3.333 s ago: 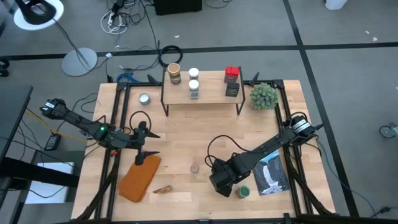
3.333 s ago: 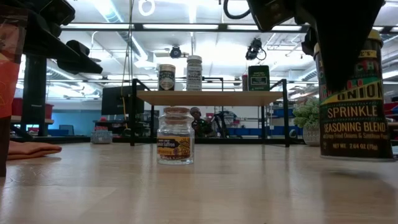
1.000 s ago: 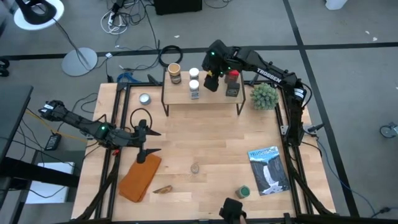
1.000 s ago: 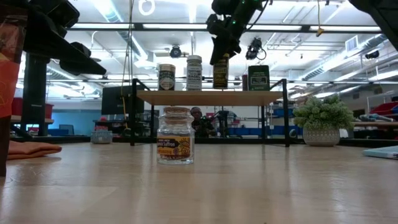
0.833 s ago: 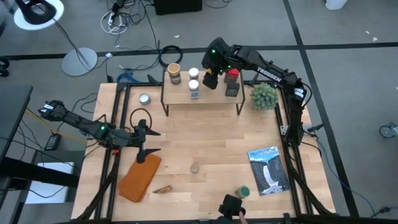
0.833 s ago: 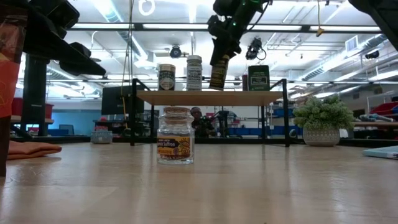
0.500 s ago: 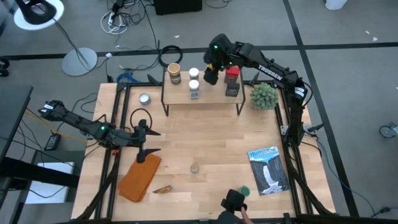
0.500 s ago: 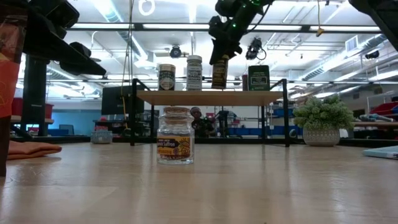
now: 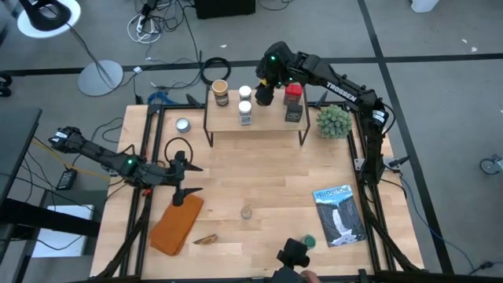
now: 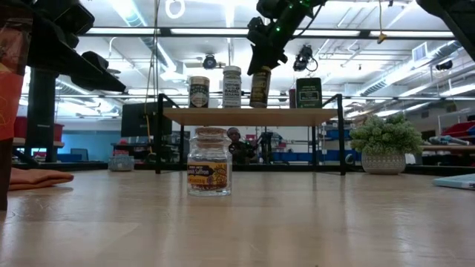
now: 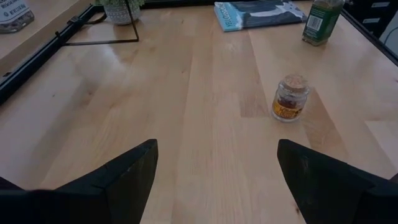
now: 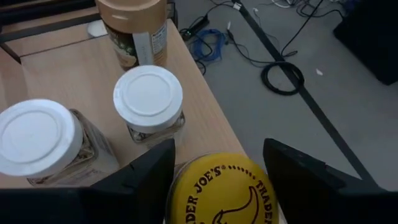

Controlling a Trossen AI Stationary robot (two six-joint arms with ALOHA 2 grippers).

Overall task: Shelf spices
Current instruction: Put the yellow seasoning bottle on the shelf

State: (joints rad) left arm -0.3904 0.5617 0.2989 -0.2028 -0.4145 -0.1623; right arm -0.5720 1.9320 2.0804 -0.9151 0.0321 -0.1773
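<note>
The shelf (image 9: 255, 119) stands at the table's far side. On its wooden top are a tan-topped jar (image 9: 220, 92), two white-topped jars (image 9: 244, 93) (image 9: 245, 111), a red-topped jar (image 9: 293, 93) and a dark tin (image 9: 295, 113). My right gripper (image 9: 265, 93) is over the shelf, beside the white-topped jars, shut on a yellow-topped jar (image 10: 260, 87). My left gripper (image 9: 185, 182) is open and empty at the table's left. A small cork-topped jar (image 9: 247, 212) and a green-topped jar (image 9: 308, 241) stand on the table. My right gripper holds the jar by its yellow lid (image 12: 217, 193), pinched between the two fingers (image 12: 143, 180). The fingers come from above, pointing down. The jar hangs nearly upright, its base (image 10: 258, 105) at the shelf top; whether it rests there I cannot tell.
A spiky green plant ball (image 9: 333, 121) sits right of the shelf and a flat silver tin (image 9: 183, 124) left of it. An orange cloth (image 9: 177, 224) lies near left, a booklet (image 9: 340, 214) near right. A dark object (image 9: 295, 253) shows at the near edge.
My right gripper has carried the yellow-topped jar a long way, from near the table's near right up to the shelf, staying shut on it. The jar tipped slightly and has come back nearly upright. The dark object at the near edge has shifted.
</note>
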